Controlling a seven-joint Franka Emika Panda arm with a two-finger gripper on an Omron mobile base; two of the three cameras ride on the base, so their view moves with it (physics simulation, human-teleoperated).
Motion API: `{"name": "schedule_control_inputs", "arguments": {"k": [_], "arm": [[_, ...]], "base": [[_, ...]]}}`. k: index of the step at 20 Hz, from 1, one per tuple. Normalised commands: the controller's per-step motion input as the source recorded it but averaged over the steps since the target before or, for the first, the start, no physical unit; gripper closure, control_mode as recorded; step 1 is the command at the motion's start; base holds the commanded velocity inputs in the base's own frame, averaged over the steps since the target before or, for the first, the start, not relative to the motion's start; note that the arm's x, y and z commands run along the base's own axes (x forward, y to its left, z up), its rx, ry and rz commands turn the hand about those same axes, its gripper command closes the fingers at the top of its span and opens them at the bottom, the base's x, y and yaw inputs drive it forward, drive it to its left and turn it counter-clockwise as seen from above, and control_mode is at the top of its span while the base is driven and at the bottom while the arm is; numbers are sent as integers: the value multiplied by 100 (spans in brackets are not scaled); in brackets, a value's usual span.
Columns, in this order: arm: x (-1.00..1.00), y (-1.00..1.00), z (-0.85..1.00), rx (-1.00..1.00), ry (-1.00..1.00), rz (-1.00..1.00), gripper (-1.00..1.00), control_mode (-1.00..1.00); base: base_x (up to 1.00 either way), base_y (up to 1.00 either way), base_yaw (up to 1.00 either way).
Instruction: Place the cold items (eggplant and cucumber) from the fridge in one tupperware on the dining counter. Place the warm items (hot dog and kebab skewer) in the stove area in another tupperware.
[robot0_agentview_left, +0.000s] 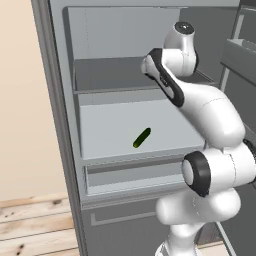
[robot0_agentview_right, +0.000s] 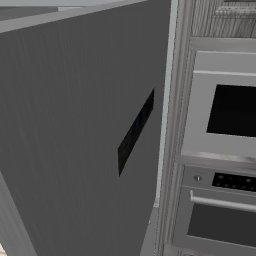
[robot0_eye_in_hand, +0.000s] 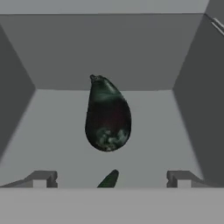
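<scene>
A dark purple eggplant (robot0_eye_in_hand: 108, 116) lies on the grey fridge shelf (robot0_eye_in_hand: 52, 131), stem end pointing to the back wall. My gripper (robot0_eye_in_hand: 111, 177) is open in front of it, a short way off, with its fingertips (robot0_eye_in_hand: 43, 178) spread wider than the eggplant. The tip of a green cucumber (robot0_eye_in_hand: 106, 182) pokes up at the bottom of the hand view. In the left base view the cucumber (robot0_agentview_left: 142, 137) lies slanted on the lower fridge shelf (robot0_agentview_left: 110, 130), below where the arm reaches in. The tupperware, hot dog and kebab skewer are out of view.
The fridge's side walls (robot0_eye_in_hand: 192, 109) and back wall close in around the eggplant. The fridge frame (robot0_agentview_left: 55, 100) stands at the left, with a drawer (robot0_agentview_left: 130, 175) under the cucumber shelf. The open grey fridge door (robot0_agentview_right: 75, 140) stands beside a built-in oven stack (robot0_agentview_right: 225, 150).
</scene>
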Motion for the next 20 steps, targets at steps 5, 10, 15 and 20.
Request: {"name": "schedule_control_inputs", "arguments": {"k": [5, 10, 15, 20], "arm": [[72, 0, -36, -3, 0, 0, -100, -100], [66, 0, -11, -1, 0, 1, -100, -100], [12, 15, -40, 0, 18, 0, 100, -100], [2, 27, -41, -3, -2, 5, 100, -100]], "base": [[0, 0, 0], [0, 0, 0], [0, 0, 0], [0, 0, 0]]}}
